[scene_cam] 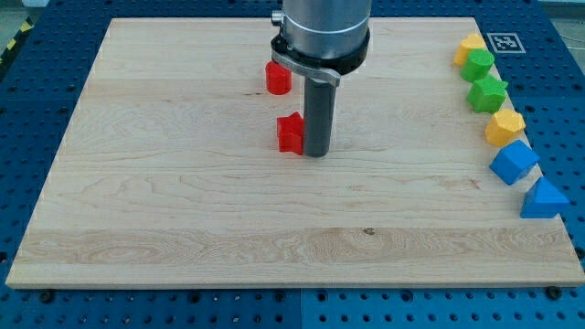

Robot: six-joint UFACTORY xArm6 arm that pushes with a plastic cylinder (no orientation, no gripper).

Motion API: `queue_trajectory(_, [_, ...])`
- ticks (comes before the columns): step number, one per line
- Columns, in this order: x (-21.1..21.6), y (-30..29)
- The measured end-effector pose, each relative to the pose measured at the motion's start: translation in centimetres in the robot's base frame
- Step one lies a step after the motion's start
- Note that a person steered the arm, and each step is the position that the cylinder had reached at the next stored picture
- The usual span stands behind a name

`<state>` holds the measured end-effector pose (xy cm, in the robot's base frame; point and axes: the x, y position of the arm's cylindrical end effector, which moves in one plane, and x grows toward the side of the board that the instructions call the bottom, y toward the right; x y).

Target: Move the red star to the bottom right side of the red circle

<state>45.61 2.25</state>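
The red star [291, 133] sits mid-counter, below the red circle [278, 78]. The rod's tip [316, 153] touches the star's right side. There is no hand to open or close. A push from here would likely send the star left, the wrong way. No readable writing shows.

My tip [316, 153] rests on the wooden board [183, 201], touching or just beside the red star [291, 133] at the star's 3 o'clock. The red circle [278, 78] sits near the star at its 12 o'clock, slightly toward the view's left. Along the board's right edge, from about 1 to 4 o'clock of the tip, runs a line: yellow block [469, 47], green block [477, 65], green star [487, 93], yellow hexagon [504, 126], blue block [513, 162], blue triangle [543, 199].
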Motion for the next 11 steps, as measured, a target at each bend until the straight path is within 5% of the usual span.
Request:
queue_trajectory(3, [3.4, -2.6])
queue_trajectory(10, [-2.2, -4.7])
queue_trajectory(11, [0.1, -4.4])
